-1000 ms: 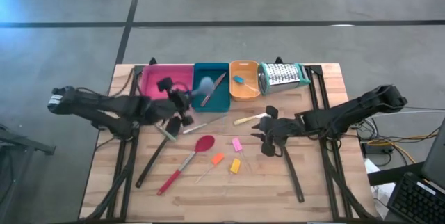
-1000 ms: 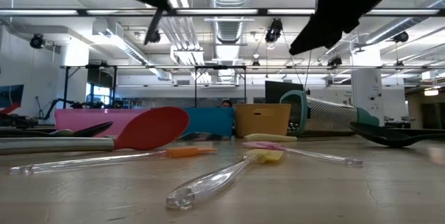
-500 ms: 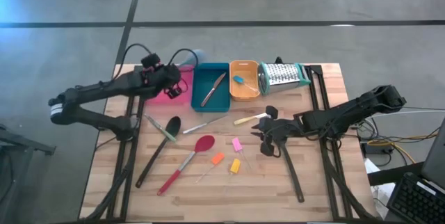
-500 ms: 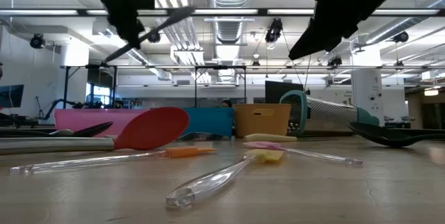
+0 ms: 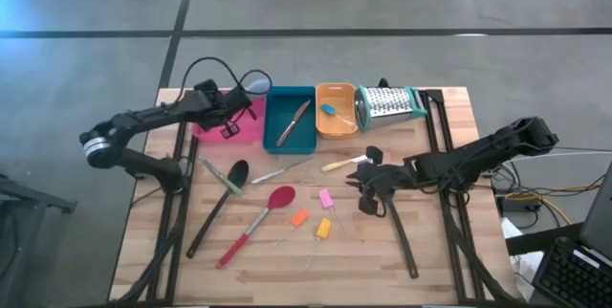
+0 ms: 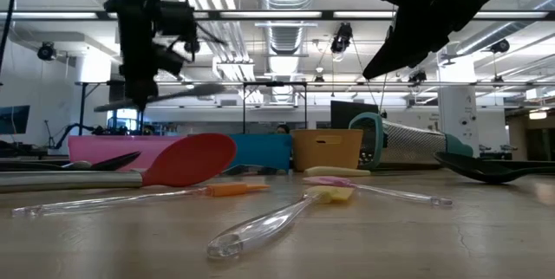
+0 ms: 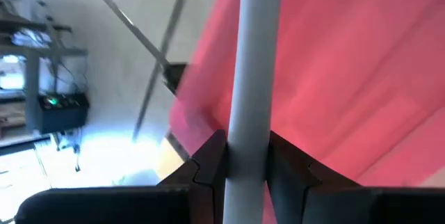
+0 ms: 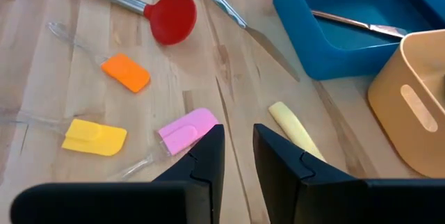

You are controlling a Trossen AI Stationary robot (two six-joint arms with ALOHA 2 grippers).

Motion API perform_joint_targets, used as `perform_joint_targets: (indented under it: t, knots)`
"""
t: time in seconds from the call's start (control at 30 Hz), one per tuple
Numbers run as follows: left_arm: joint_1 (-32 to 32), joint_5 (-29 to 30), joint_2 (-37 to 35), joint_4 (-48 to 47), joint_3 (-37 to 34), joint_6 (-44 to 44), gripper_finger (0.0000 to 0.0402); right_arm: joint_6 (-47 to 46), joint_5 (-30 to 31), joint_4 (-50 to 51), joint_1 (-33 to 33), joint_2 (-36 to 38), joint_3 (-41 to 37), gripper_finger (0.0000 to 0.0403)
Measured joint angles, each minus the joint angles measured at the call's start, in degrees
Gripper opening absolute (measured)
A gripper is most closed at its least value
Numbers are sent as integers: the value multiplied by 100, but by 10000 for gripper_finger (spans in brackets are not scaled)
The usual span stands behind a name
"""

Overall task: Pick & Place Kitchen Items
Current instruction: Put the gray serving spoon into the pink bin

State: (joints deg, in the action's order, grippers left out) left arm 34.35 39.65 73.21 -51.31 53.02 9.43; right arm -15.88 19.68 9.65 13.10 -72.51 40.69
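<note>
**Spatula held over the pink tray**

Our left end effector (image 7: 240,175) is clenched on the pale handle of the grey-blue spatula (image 5: 255,83), holding it in the air above the pink tray (image 5: 251,128). Our right end effector (image 5: 366,186) hovers low over the counter (image 5: 430,241), fingers (image 8: 208,158) narrowly apart and grasping nothing, just above the pink piece (image 8: 186,130). Near it lie the yellow piece (image 8: 95,138), orange piece (image 8: 126,72) and red spoon (image 5: 256,220).
</note>
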Motion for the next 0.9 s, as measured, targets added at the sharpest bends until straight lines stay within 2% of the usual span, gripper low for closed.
perform_joint_targets:
  t: [0.23, 0.5, 0.9]
  knots:
    - [345, -562, 444, 652, -387, -3, 77, -2, 0, -146, 0, 0, -4, 79]
    - [655, -565, 920, 737, -398, -47, 77, 0, 0, -153, 0, 0, -9, 83]
    - [758, -722, 1227, 724, -398, -197, 77, 85, 0, -153, 0, 0, -22, 63]
